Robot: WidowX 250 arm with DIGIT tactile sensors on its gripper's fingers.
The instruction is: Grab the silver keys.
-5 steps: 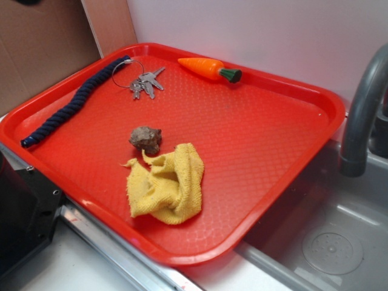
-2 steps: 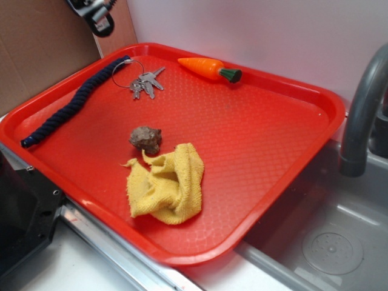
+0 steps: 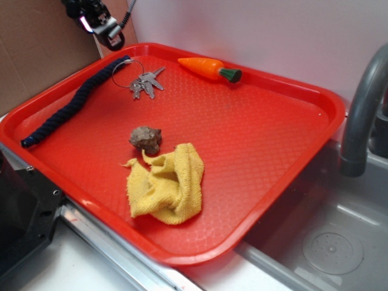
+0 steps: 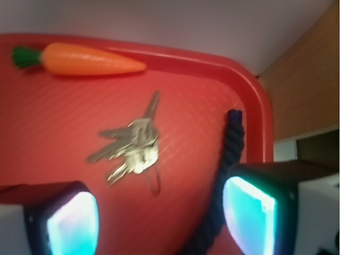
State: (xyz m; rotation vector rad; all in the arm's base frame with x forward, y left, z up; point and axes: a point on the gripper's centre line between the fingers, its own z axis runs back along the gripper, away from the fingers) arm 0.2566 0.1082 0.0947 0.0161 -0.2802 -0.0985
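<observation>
The silver keys [image 3: 144, 83] lie fanned on a thin wire ring at the far left of the red tray [image 3: 254, 151], between the dark blue rope [image 3: 73, 106] and the orange toy carrot [image 3: 209, 68]. My gripper [image 3: 104, 29] hangs in the air above the tray's far left corner, higher than the keys and to their left. In the wrist view the keys [image 4: 133, 149] lie ahead of the open, empty gripper [image 4: 159, 220]. The rope [image 4: 223, 196] runs just inside the right finger.
A brown rock-like lump [image 3: 145, 139] and a crumpled yellow cloth [image 3: 167, 185] lie near the tray's middle. A cardboard wall [image 3: 36, 48] stands at the left. A grey faucet [image 3: 364, 109] and sink [image 3: 327, 242] are on the right.
My gripper has come into the exterior view at the top left and moved down and right, closer to the keys. Nothing on the tray has moved.
</observation>
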